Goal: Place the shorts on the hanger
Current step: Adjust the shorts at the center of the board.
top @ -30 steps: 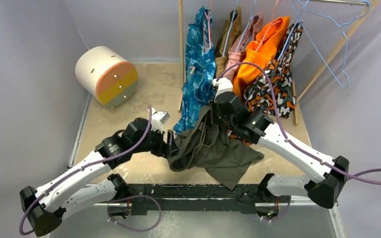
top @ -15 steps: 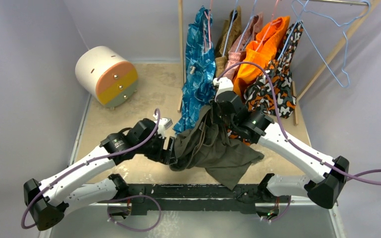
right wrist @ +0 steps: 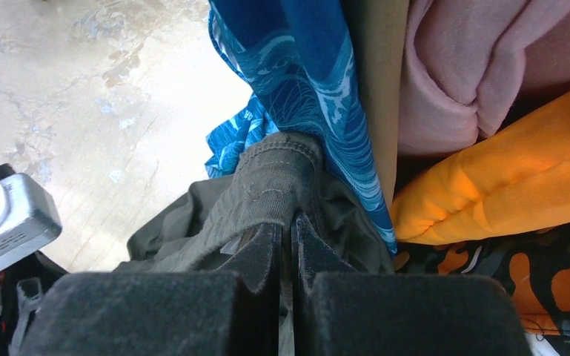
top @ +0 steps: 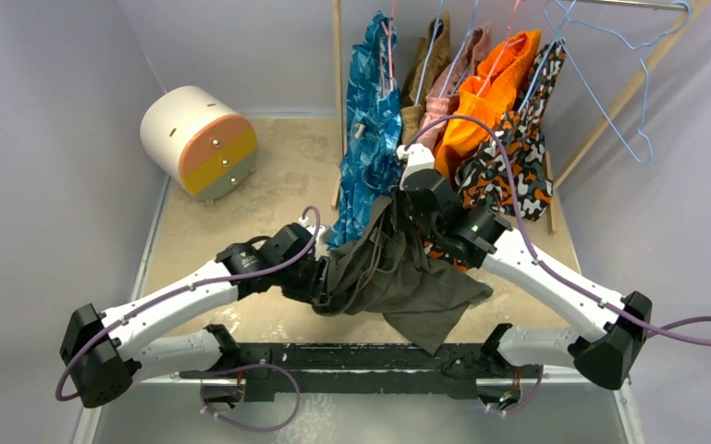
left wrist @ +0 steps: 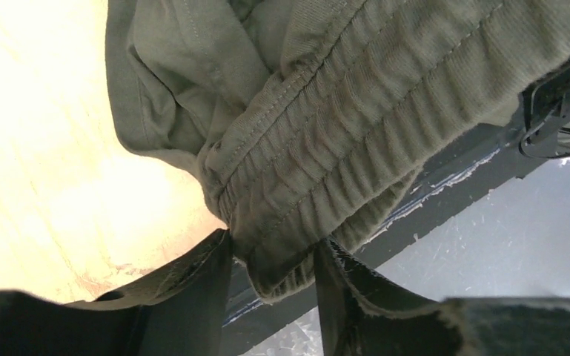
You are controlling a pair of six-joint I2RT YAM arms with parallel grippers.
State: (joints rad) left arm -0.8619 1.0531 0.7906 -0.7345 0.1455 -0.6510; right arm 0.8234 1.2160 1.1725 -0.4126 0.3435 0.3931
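Top external: the shorts (top: 407, 277) are bunched at the centre of the table (top: 240, 185). The left end effector (left wrist: 272, 246) grasps their waistband at 9 o'clock and the right end effector (right wrist: 287, 230) pinches them at 12. The hanger (top: 601, 97) hangs at 1 o'clock.

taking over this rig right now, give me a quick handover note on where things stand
Grippers: the left gripper pinches the elastic waistband of the dark olive-green fabric shorts. The right gripper is shut on another fold of them, up against the hanging clothes.
Hanger: the thin light-blue wire hanger hangs bare at the far right of the clothes rack, untouched.
Done: shorts gripped and held between both arms.
Left: bring shorts and hanger together and get the shorts onto it.
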